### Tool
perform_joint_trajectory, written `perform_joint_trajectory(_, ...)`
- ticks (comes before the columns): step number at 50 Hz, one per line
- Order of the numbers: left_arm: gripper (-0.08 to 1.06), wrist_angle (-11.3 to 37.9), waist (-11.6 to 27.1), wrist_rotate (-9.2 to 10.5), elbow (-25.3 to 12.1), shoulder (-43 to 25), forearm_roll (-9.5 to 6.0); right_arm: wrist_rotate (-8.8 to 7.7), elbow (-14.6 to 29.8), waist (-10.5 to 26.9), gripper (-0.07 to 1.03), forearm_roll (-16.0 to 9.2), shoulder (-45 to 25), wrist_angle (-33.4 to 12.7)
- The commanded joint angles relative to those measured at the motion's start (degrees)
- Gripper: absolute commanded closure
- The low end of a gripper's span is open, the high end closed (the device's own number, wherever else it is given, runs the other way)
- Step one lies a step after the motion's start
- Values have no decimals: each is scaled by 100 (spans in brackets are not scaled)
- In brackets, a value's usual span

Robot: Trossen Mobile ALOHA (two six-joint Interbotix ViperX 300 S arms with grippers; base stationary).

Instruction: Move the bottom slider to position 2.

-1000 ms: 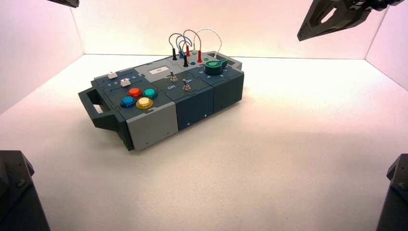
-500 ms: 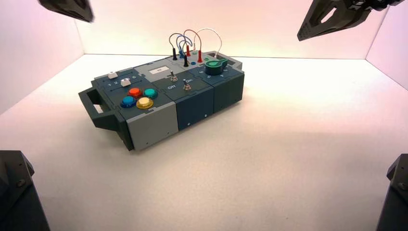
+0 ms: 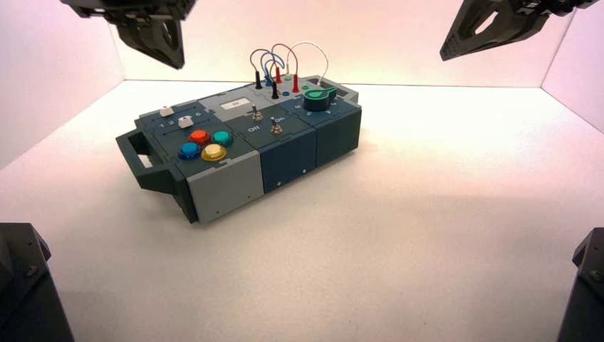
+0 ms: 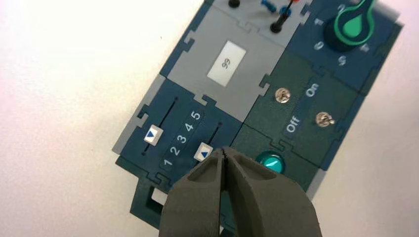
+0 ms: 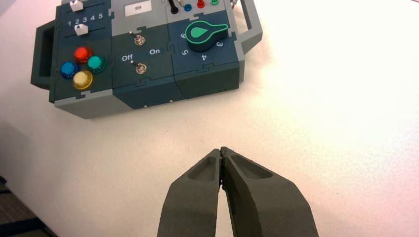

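- Left gripper (image 3: 167,53) hangs high over the box's back-left side, well above the panel, its fingers pressed together with nothing between them; in the left wrist view the tips sit just beside the bottom slider (image 4: 204,152).
- Over the last second this gripper has swung into the high view from the upper left corner, where only a sliver showed before. I judge it is lining up its approach; no contact yet.
- Bottom slider (image 3: 186,122) sits in the track bordering the coloured buttons (image 3: 204,144), roughly level with numeral 3 (image 4: 183,139); position 2 (image 4: 174,151) is one step toward the handle (image 3: 139,162).
- Right gripper (image 3: 491,30) is parked high on the right, fingers closed and empty, over bare bench (image 5: 321,98).
- No containers are visible.
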State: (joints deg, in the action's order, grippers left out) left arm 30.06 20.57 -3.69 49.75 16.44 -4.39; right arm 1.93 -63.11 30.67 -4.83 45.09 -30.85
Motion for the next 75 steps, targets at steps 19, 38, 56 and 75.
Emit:
perform_joint_trajectory(19, 101, 281, 18, -114, -642, -905, 18, -9, 211, -9, 98, 9, 9, 18)
perform_joint_trajectory(38, 101, 396, 18, -185, -809, -1441, 26, -9, 202, -9, 98, 9, 114, 18)
perform_joint_trajectory(56, 101, 431, 18, -193, -861, -1670, 62, 0, 193, -9, 98, 9, 255, 18)
perform_joint_trajectory(75, 101, 466, 9, -193, -861, -1758, 97, -9, 202, -18, 98, 9, 255, 18)
